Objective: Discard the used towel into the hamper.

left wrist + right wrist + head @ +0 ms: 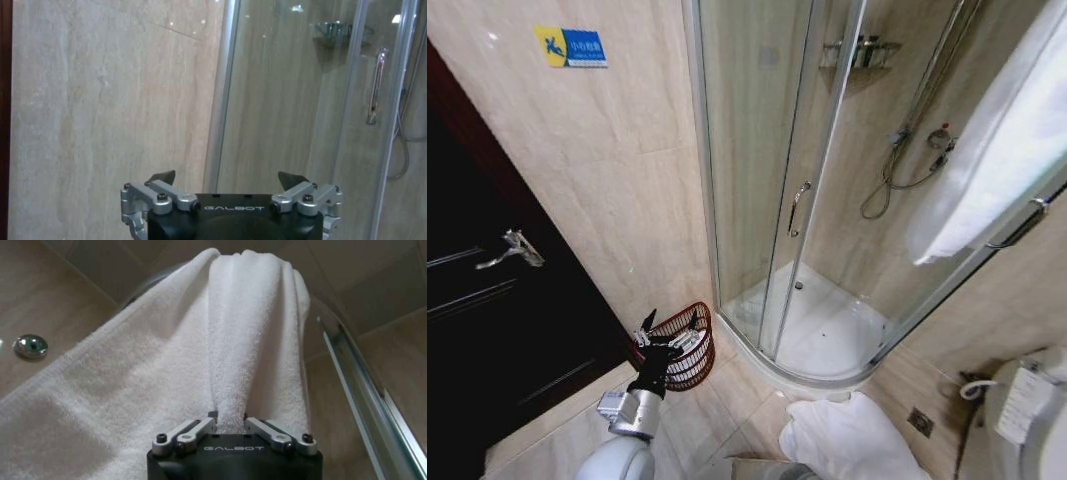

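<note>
Right gripper is clamped tight on a fold of the white towel; on my right wrist camera the cloth bunches between the fingers and drapes away over a curved edge. From the head camera I see the towel heaped at the bottom of the view on the tiled floor, just in front of the shower tray. My left gripper hangs at the near rim of the hamper, fingers spread wide with nothing between them. That reddish-brown wire basket stands on the floor against the wall, between the dark door and the glass shower enclosure.
</note>
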